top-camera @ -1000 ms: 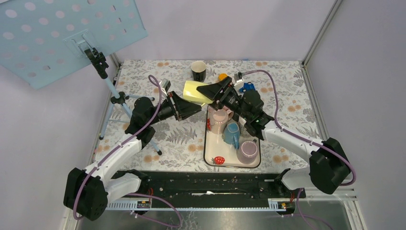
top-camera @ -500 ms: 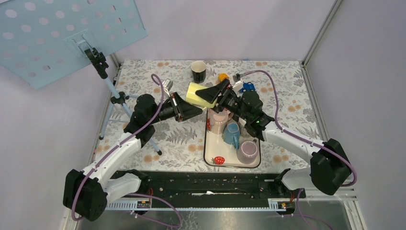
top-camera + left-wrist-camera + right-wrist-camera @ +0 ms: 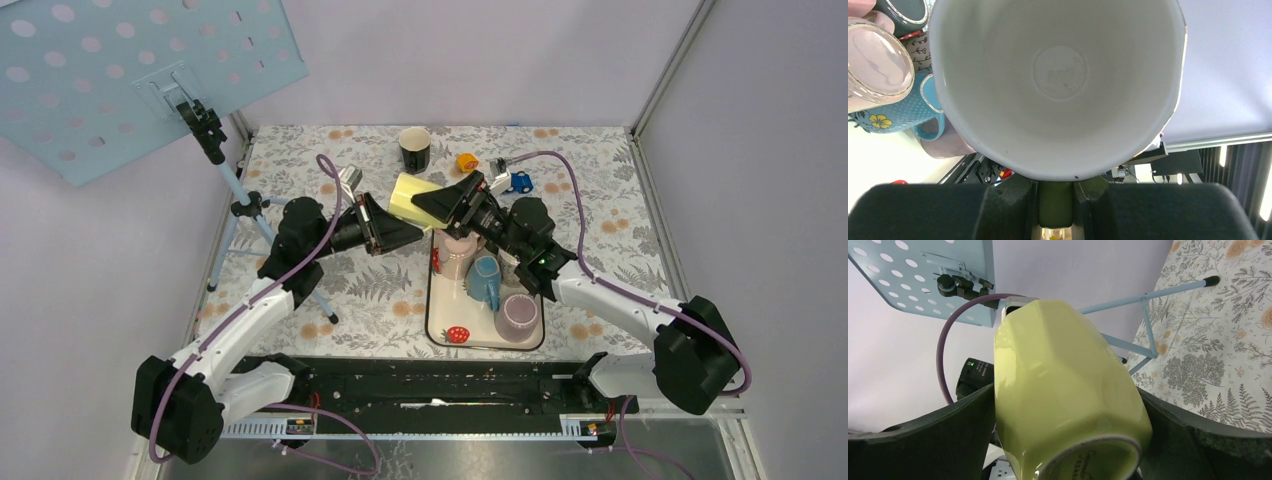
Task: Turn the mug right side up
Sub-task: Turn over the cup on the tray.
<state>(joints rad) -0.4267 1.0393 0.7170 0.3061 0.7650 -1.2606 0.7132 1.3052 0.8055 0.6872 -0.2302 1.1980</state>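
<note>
The yellow-green mug (image 3: 408, 192) hangs in the air over the back of the table, tipped on its side. My left gripper (image 3: 405, 230) is shut on the mug's handle (image 3: 1055, 200), which sits squeezed between the jaws. The left wrist view looks straight into the white inside of the mug (image 3: 1058, 75). My right gripper (image 3: 428, 203) is open. Its fingers (image 3: 948, 440) stand wide on either side of the mug's body (image 3: 1063, 390), with the mug's base facing the right wrist camera.
A white tray (image 3: 437, 325) below the grippers holds a pink mug (image 3: 455, 252), a blue mug (image 3: 487, 280) and a purple mug (image 3: 518, 315). A black mug (image 3: 414, 148), an orange piece (image 3: 465, 160) and a blue toy car (image 3: 518, 182) lie behind. A tripod (image 3: 240, 205) stands left.
The right gripper's jaws have spread wider around the mug. The mug has turned a little in the left gripper's hold. The right wrist has shifted slightly, uncovering the blue toy car.
</note>
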